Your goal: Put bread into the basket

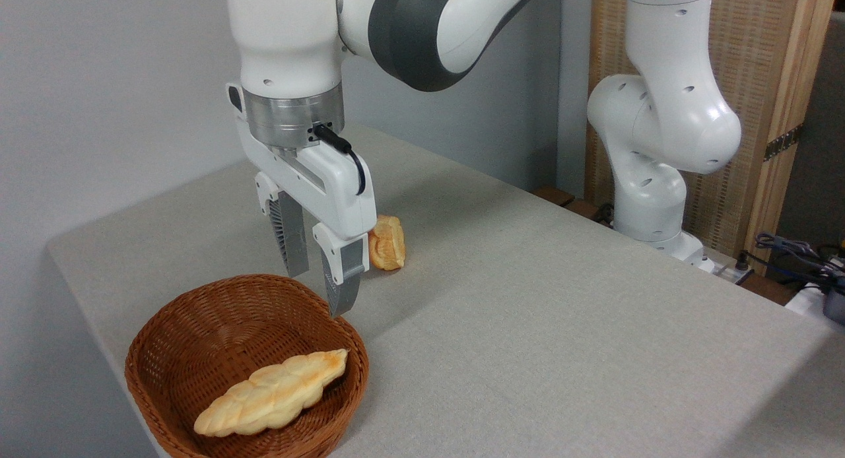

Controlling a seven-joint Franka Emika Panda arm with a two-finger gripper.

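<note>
the end effector (319, 290) hangs above the far rim of the basket (165, 339), with its two fingers pointing down and a clear gap between them; it is open and holds nothing. the bread (388, 243) lies on the grey worktop (528, 326), behind the end effector and partly hidden by its right finger (343, 283). it is outside the basket, near it but not touching. the basket stands at the front left part of the worktop, close to the edge. inside it lies a long pale loaf (270, 393), stretched across the bottom toward the right wall. the white arm (660, 115) rises from its base at the right side of the worktop.
</note>
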